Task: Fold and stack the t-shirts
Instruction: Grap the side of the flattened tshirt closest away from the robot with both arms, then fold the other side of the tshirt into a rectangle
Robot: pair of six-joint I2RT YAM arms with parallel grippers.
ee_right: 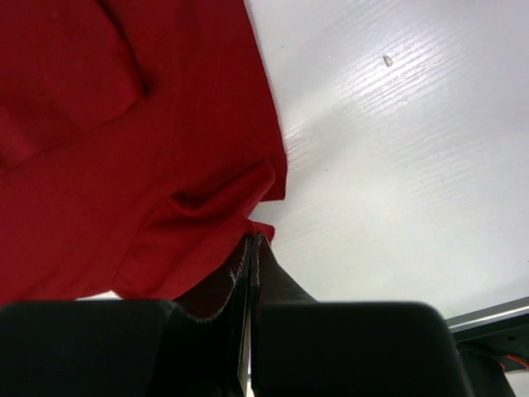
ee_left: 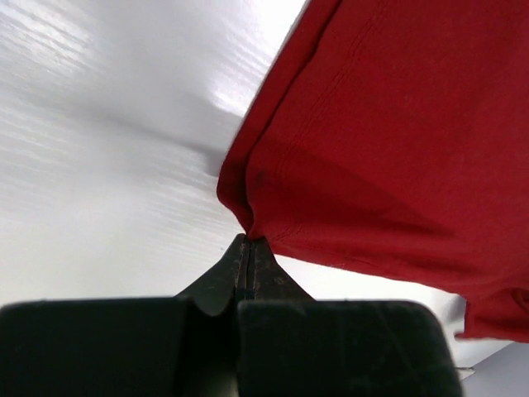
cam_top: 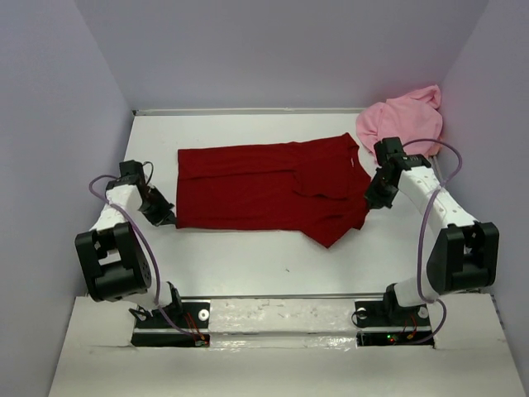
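Red shirt (cam_top: 248,186), flat: near-left corner pinched by left gripper (cam_top: 168,220), right hem by right gripper (cam_top: 369,203); table (cam_top: 273,265) exposed near.

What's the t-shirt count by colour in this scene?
Dark red cloth t-shirt, spread flat: 1
Light pink cloth t-shirt, bunched in the far right corner: 1
Total: 2
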